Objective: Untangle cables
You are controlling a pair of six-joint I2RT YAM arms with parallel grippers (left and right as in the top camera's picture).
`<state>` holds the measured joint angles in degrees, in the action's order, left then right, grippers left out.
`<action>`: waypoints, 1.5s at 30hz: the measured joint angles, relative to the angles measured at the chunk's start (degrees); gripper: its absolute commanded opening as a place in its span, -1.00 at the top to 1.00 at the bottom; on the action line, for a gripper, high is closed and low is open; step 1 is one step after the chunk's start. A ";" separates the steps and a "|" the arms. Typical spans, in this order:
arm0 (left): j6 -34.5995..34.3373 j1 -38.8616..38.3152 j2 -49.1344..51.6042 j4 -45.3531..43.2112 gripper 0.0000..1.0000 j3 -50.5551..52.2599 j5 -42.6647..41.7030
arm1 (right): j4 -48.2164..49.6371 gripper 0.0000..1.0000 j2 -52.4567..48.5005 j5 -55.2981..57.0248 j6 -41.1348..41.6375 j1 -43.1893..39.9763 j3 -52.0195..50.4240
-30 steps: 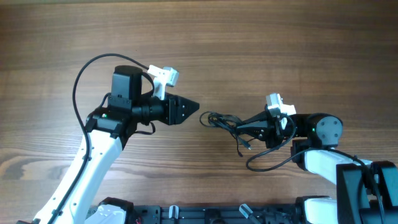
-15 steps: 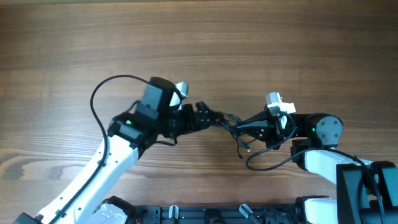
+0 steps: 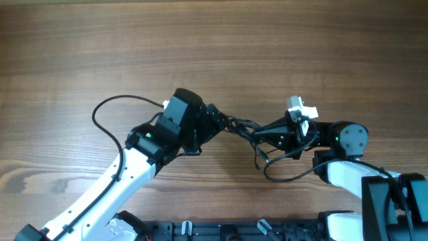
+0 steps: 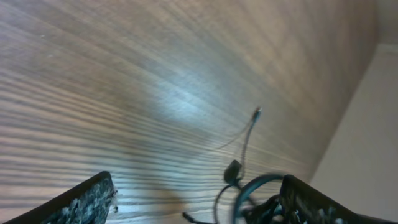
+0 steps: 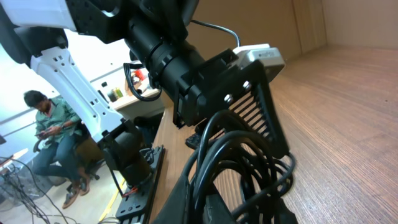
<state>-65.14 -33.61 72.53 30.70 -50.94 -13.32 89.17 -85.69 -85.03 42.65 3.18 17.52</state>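
Note:
The cables (image 3: 257, 150) are a small knot of thin black wires at the table's middle, with one strand trailing toward the front. My right gripper (image 3: 259, 136) is shut on the knot's right side. In the right wrist view the loops (image 5: 245, 158) bulge out of the shut gripper (image 5: 199, 205). My left gripper (image 3: 219, 124) is open at the knot's left end. In the left wrist view its fingers (image 4: 84, 200) stand wide apart, with blurred wire loops (image 4: 249, 186) close to the right-hand one. A loose strand with a tiny plug (image 4: 257, 112) hangs above the wood beyond.
The wooden table (image 3: 214, 47) stretches all around the arms. Thick arm cables loop beside each arm, on the left (image 3: 107, 107) and on the right (image 3: 287, 175). A black rail (image 3: 221, 231) runs along the front edge. The left arm's camera mount (image 5: 258, 59) looms just ahead in the right wrist view.
The left arm swung right across the table, and its gripper opened and reached the knot's left end. The right gripper stayed shut on the cables in place.

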 measured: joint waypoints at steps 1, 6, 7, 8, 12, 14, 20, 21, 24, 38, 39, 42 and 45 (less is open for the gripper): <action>-0.17 0.00 0.00 -1.03 -0.65 0.00 0.00 | 0.00 0.91 0.00 0.02 0.02 0.00 0.00; 0.20 -0.57 0.09 -0.57 -0.34 0.00 -0.96 | 0.00 0.91 0.00 0.02 0.22 0.00 0.00; 0.48 -1.36 0.39 -0.28 -0.33 0.00 -1.16 | 0.00 0.91 0.00 0.02 0.22 0.00 0.00; 0.79 -1.68 0.63 -0.17 -0.34 0.00 -1.18 | 0.00 0.91 0.00 0.00 0.22 0.00 0.00; 4.33 -5.79 3.96 -0.33 -0.45 0.00 -1.42 | 0.00 0.91 0.00 0.00 0.24 -0.02 0.00; 7.61 -7.34 5.57 -0.96 -0.41 0.00 -1.27 | 0.00 0.91 0.00 -0.02 0.48 -0.02 0.00; 13.29 -10.75 10.08 -1.49 0.00 -0.02 -1.31 | -0.37 0.91 0.00 -0.04 0.83 -0.28 0.00; 13.55 -10.99 11.10 -1.60 -0.01 -0.02 -1.51 | -0.39 0.91 0.00 -0.04 0.85 -0.28 0.00; 14.58 -11.72 15.82 -1.81 -0.08 -0.04 -1.73 | -0.39 0.91 0.00 -0.04 0.87 -0.28 0.00; 17.75 3.37 -4.61 3.78 -0.50 0.04 -6.12 | -0.31 0.89 0.00 4.39 4.28 -0.28 0.00; 17.70 3.34 -5.99 3.76 -0.47 0.04 -6.82 | -0.35 0.89 0.00 4.74 4.50 -0.28 0.00; 16.41 2.25 -6.73 3.65 -0.40 0.04 -9.27 | -0.33 0.89 0.00 5.42 5.20 -0.28 0.00; 14.60 -0.46 -3.91 3.61 -0.40 0.04 -10.03 | -0.33 0.88 0.00 5.64 5.81 -0.28 0.00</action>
<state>-50.54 -34.06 68.62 34.30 -50.89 -23.35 88.84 -85.69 -79.40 48.47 2.90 17.52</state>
